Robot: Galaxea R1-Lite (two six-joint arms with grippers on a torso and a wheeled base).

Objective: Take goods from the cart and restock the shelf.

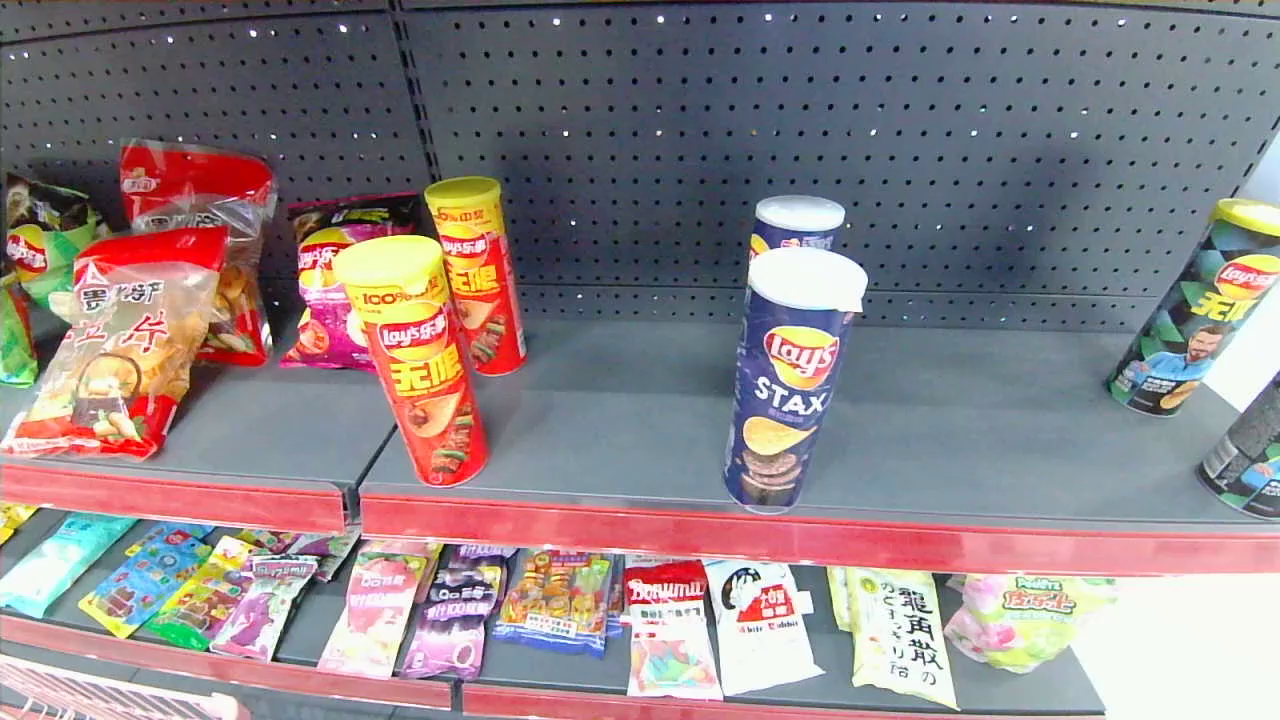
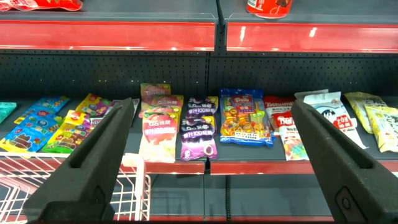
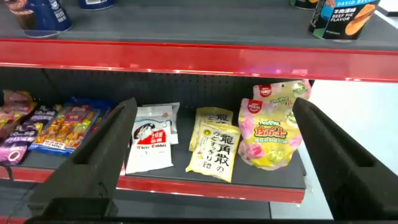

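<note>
Your left pincer (image 2: 212, 104) is spread wide with nothing between its fingers, and it faces the left half of the lower shelf (image 2: 261, 167), looking straight at the flat sweet packets (image 2: 199, 127) lying there. Your right pincer (image 3: 214, 102) is just as wide and just as empty, and it faces the right end of that lower shelf. Here's what matters: the cart (image 2: 134, 186) sits below the lower shelf and out in front of its left end. You can see only its wire rim, so you can't tell what goods are in it or which way their long sides run. That puts the cart on the left pincer's side and under it, well apart from the right one, so I'd judge the left arm the nearer for the pick, with a downward reach away from the lower shelf. Directly above the lower shelf, the upper shelf (image 1: 950, 400) has bare board beside the upright blue can (image 1: 795, 380), which looks like a fair spot to fill.
</note>
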